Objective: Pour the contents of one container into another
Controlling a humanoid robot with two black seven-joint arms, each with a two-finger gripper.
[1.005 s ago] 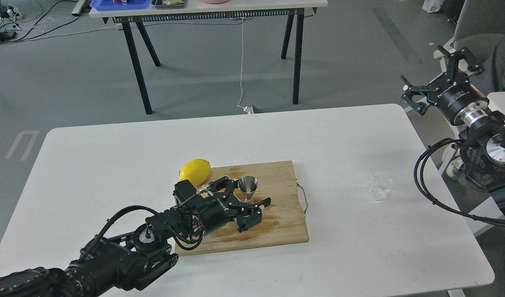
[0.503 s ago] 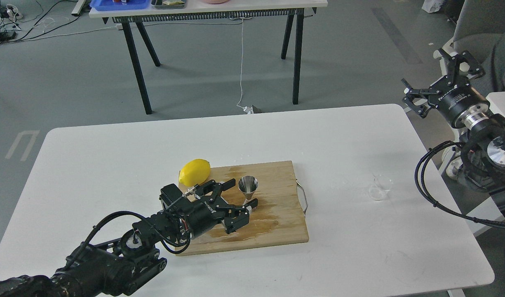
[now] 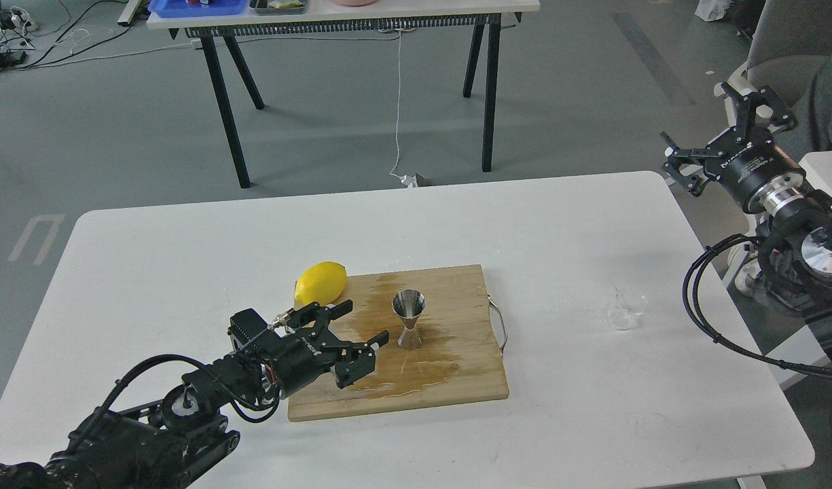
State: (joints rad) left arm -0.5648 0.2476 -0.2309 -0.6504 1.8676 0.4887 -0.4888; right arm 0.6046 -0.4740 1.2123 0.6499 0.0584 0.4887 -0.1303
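The glass cup (image 3: 626, 308) sits alone on the white table (image 3: 185, 258), right of the wet cutting board (image 3: 456, 380) where the jigger (image 3: 409, 318) stands upright, the left gripper (image 3: 365, 323) spread empty beside it, the right gripper (image 3: 725, 139) likewise agape off the table's corner.

A white, round-cornered worktop (image 3: 185, 244) fills the foreground on a grey floor (image 3: 592, 88). Behind it stands a second table (image 3: 348, 17) on black legs, carrying a blue tray (image 3: 185, 8). A white cable (image 3: 398, 102) hangs from it to the floor. Tangled wires (image 3: 8, 41) lie far left.
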